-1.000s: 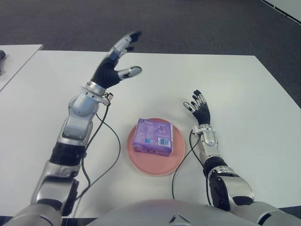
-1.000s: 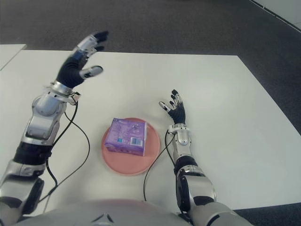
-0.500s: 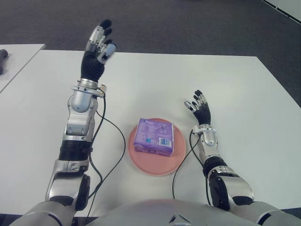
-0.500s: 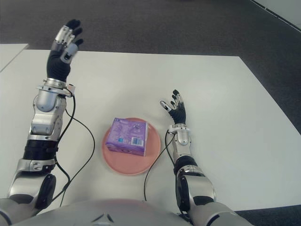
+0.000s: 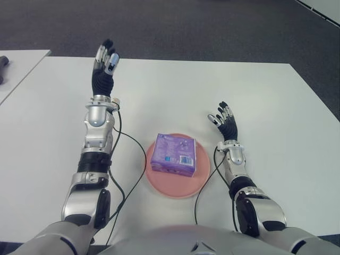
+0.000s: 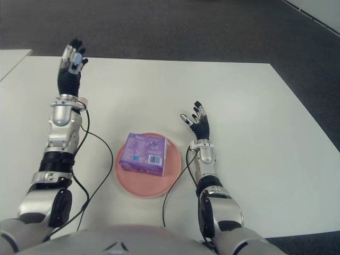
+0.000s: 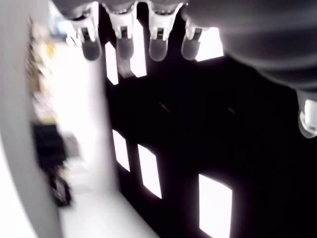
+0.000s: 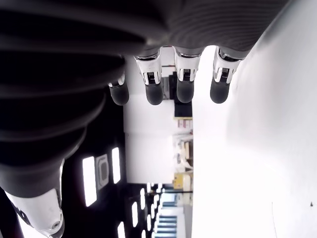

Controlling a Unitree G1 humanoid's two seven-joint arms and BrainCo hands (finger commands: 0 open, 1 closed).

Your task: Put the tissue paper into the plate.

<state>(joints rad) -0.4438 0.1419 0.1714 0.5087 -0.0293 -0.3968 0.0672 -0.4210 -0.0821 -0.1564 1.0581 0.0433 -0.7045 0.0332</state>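
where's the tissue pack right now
The purple plastic-wrapped tissue pack lies on the round pink plate near the table's front edge, between the robot's arms, closer to the right hand.

White table (image 5: 265, 95), dark carpet floor (image 5: 212, 32), perhaps a second table (image 5: 21, 61) at left

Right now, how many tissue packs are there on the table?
1. The purple tissue pack lies in the pink plate, between both hands; no other shows.

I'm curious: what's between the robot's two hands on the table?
In the eye views, the pink plate with the purple tissue pack on it sits between the left hand and right hand.
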